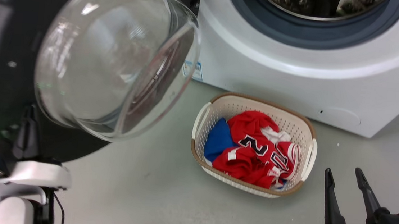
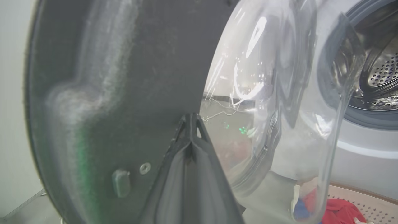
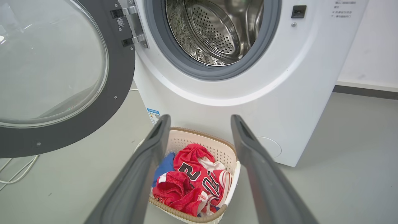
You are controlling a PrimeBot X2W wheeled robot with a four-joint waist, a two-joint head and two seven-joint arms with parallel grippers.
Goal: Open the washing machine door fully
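Here, the left tool point(image 2: 190, 119), closed tight, points against the washing machine door point(image 2: 124, 62); the right tool point(image 3: 200, 117) hangs spread, empty.

light: bright, even | shadows: faint on grey floor point(image 3: 342, 155) | glare: white streaks on round black glass-bowled washing machine door point(image 2: 255, 46) | blur: door's near rim soft

White body on washing machine point(image 3: 217, 102), small blue label point(image 3: 153, 115). Washing machine door point(image 3: 121, 77): matte black ring, clear glass. Grey gasket point(image 3: 214, 73); steel drum point(image 3: 214, 34) dotted with holes. White lattice basket point(image 1: 285, 121), brown rim. Red jersey point(image 1: 254, 145), dark white-edged numerals, red-and-white striped trim; blue cloth point(image 1: 218, 139). Pale grey floor point(image 3: 342, 155), white cable point(image 3: 21, 168)
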